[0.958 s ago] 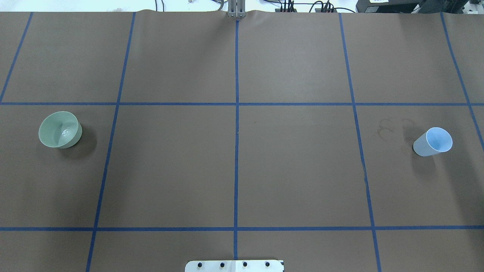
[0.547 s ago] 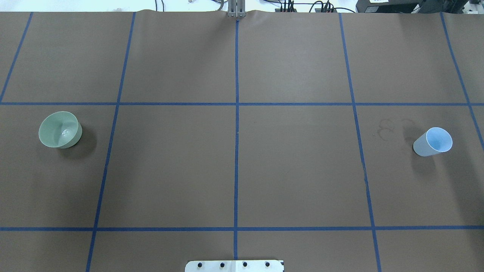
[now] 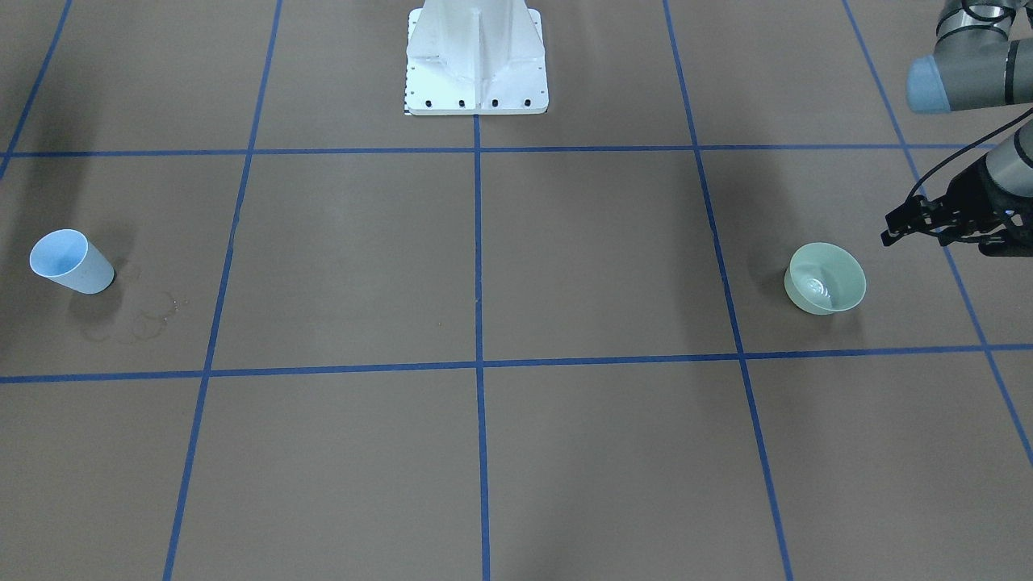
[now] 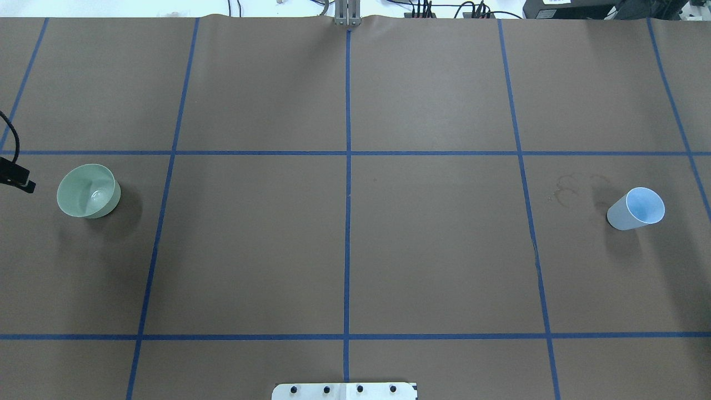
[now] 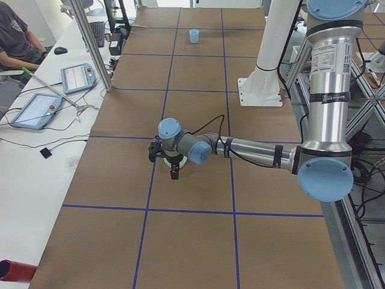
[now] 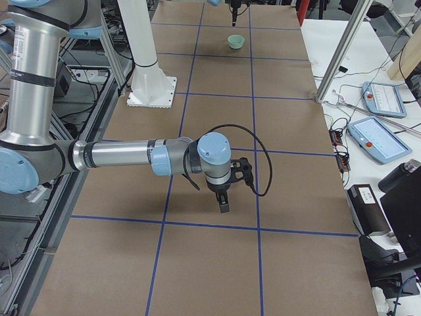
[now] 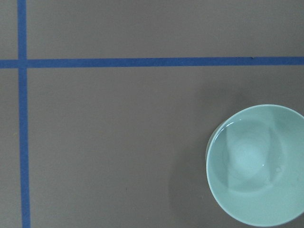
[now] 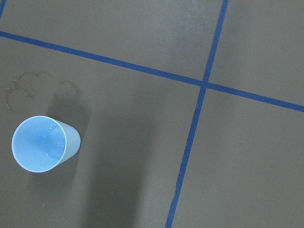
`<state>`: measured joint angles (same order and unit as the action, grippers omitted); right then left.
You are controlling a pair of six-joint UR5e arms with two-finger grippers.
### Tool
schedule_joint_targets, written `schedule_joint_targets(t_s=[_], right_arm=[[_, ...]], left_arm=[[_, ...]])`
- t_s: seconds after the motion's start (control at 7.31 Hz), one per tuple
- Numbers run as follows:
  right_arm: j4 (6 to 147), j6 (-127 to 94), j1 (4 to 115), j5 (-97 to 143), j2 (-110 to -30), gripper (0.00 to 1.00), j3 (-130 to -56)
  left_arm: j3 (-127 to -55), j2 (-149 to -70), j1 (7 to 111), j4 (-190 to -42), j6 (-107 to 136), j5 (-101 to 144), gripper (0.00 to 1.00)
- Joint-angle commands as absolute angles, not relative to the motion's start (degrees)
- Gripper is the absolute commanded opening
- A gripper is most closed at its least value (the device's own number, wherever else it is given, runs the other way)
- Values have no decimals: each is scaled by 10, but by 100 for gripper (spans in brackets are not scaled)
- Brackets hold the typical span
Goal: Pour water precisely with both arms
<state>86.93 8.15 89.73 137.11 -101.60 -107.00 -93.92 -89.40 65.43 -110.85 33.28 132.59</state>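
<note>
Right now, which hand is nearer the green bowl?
Left. The left hand hovers just beside the green bowl, not touching it; the right hand is far off, over by the blue cup.

Robotics lab: a long table [image 5: 198,241] papered brown and gridded with blue tape [image 5: 168,78], a jointed robot arm [image 5: 328,90] beside a white pedestal [image 5: 264,78], and, along the exterior left view's left edge, a white bench [image 5: 24,156] with teach pendants [image 5: 77,77] and a seated operator [image 5: 18,39].

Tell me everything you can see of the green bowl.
The green bowl is pale mint, round, smooth, plastic-looking, and stands upright on the brown table on the robot's left. A little water glints at its bottom. The left gripper hangs beside it, apart; nothing grips it.
</note>
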Motion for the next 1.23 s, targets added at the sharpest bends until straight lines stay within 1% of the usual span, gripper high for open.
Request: schedule_joint_targets(t_s=[0.0,0.41,0.55,0.68,0.82,0.96,1.09], right_arm=[[869,80,895,1371,-1016,100,-1070],[869,79,895,1372,-1015,100,-1071],[868,80,895,1372,-1015,100,-1071],[869,80,895,1371,-1014,100,-1070],[869,79,895,1372,-1013,100,-1070],[869,79,895,1372,-1013,100,-1071],[869,79,895,1372,-1013,100,-1071]], left_arm=[[-875,-946,631,-1138,404,1327,99],[-869,-951,603,-1148,411,1327,98],[-866,-952,586,-1161,412,1326,90],[-857,-952,583,-1170,412,1326,69],[-854,-952,583,-1172,411,1327,24],[-853,-954,582,-1172,410,1331,0],[-860,-954,583,-1171,410,1334,0]])
